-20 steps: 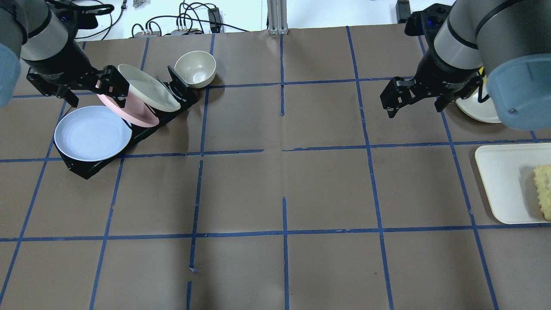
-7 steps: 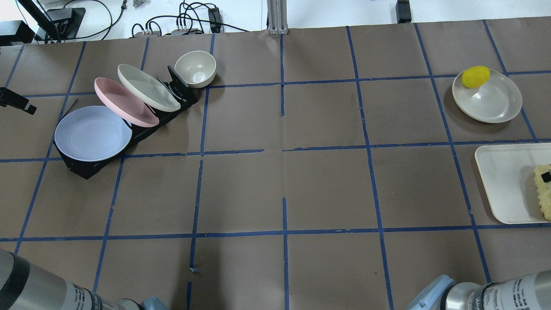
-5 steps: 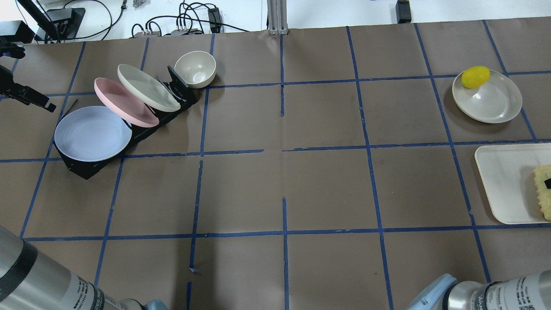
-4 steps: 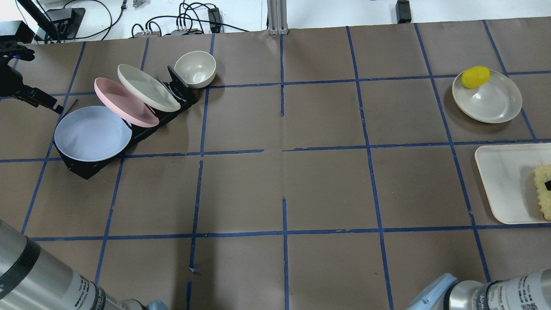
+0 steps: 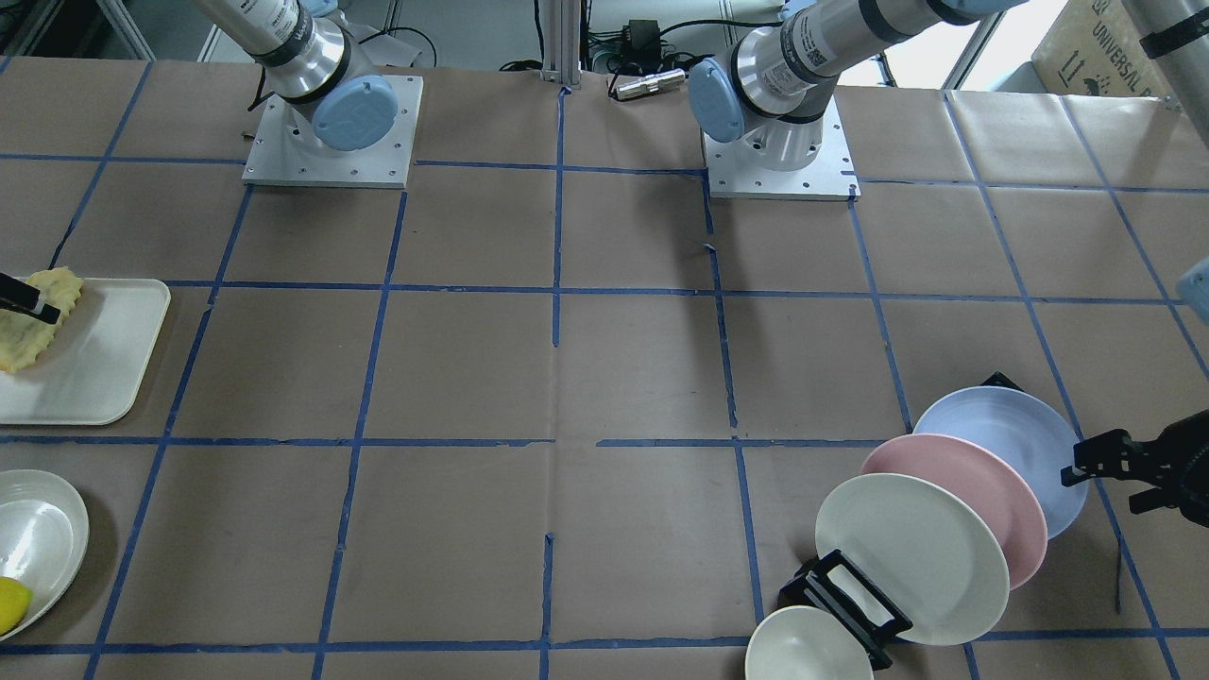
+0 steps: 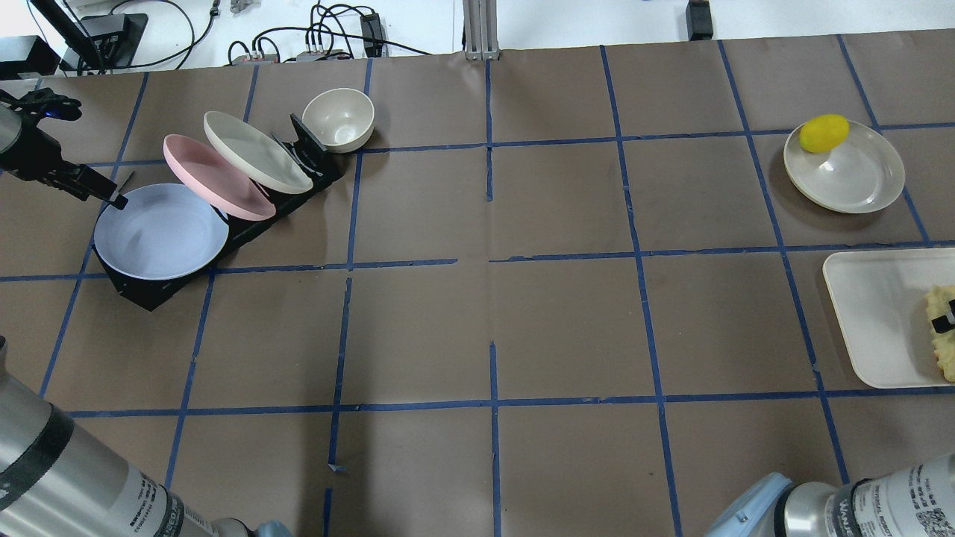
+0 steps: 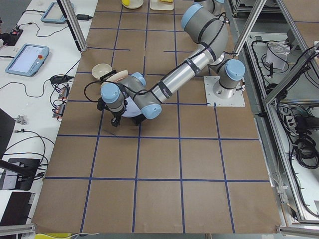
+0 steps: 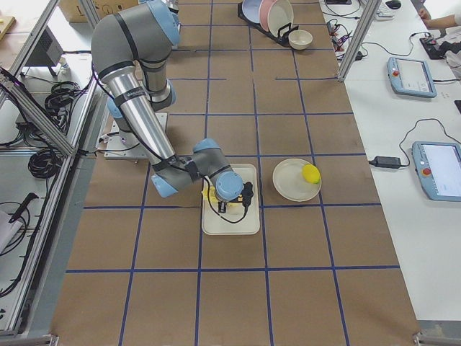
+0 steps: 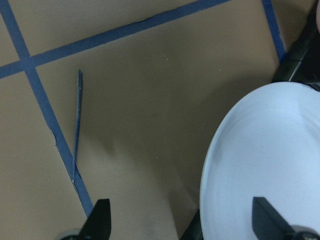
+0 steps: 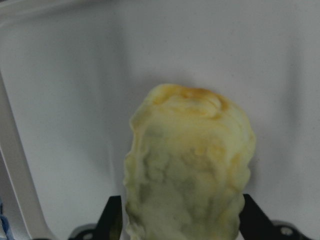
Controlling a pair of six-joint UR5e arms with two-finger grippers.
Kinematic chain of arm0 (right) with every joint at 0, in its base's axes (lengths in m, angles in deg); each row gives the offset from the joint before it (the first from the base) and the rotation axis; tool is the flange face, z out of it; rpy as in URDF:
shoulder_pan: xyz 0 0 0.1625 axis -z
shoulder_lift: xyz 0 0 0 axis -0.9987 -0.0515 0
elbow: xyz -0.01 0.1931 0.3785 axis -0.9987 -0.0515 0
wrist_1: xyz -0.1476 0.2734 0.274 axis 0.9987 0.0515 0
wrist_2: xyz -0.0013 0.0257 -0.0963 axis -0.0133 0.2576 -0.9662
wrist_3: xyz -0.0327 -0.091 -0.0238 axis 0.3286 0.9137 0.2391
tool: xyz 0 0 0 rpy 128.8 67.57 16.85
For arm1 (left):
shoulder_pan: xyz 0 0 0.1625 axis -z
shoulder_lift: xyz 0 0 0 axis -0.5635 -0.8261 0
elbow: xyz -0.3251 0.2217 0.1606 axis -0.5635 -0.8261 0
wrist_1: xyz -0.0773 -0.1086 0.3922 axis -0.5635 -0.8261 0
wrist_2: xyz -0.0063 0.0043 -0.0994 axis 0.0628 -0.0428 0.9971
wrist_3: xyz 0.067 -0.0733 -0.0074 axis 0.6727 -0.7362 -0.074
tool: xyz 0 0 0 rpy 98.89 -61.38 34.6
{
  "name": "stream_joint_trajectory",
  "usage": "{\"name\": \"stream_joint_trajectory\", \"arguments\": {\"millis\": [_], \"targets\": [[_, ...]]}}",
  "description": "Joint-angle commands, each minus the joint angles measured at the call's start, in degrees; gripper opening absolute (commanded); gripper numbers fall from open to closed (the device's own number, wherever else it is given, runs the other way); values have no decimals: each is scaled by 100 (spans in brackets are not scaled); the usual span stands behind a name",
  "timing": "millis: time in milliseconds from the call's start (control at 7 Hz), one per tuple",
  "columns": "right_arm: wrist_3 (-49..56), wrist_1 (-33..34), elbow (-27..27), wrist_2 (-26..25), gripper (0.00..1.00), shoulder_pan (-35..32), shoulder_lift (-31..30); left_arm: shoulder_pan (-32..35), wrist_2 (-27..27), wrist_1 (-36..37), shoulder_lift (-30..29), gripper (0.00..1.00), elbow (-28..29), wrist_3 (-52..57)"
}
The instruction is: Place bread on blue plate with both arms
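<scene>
The bread (image 10: 187,165) lies on the white tray (image 6: 873,321) at the table's right edge; it also shows in the overhead view (image 6: 944,358) and the front view (image 5: 28,326). My right gripper (image 10: 182,225) is low over it, open, with one finger on each side of the loaf. The blue plate (image 6: 160,231) leans in the front slot of a black rack (image 6: 149,291). My left gripper (image 9: 181,225) is open at the plate's (image 9: 270,165) far left rim, one finger over the plate and one outside it. It also shows in the overhead view (image 6: 112,198).
A pink plate (image 6: 216,179) and a cream plate (image 6: 257,153) lean in the same rack behind the blue one. A cream bowl (image 6: 339,119) stands beyond the rack. A cream plate (image 6: 850,175) with a yellow lemon-like thing (image 6: 824,133) sits beyond the tray.
Both arms have dropped from high over the table's far side. The left gripper has come in from the left edge to the blue plate's rim. The right gripper has come to the bread.
</scene>
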Motion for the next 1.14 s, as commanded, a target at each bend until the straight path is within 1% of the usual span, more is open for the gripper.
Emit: {"name": "stream_joint_trajectory", "arguments": {"millis": [0, 143, 286, 429, 571, 714, 857, 1000], "targets": [[103, 1, -3, -33, 2, -29, -39, -6, -16, -20, 30, 74, -244, -40], [113, 1, -12, -33, 1, -29, -39, -49, -7, -29, 48, 59, -332, -188], [122, 9, -21, -42, 0, -38, -48, -50, -25, -46, 126, 32, -438, -242], [305, 18, -117, -33, 0, -82, -57, -50, -34, -247, 162, 13, -317, -364], [315, -25, -379, -42, 0, -256, -65, -23, -60, -397, 249, 5, -272, -400], [254, -234, -747, -42, 0, -484, -65, -23, -77, -476, 459, 5, -272, -427], [219, -454, -1107, -50, 0, -835, -144, -23, -86, -773, 713, 5, -254, -444], [105, -517, -1328, -111, 0, -1299, -345, -41, -278, -1124, 1055, 5, -245, -453]]}}
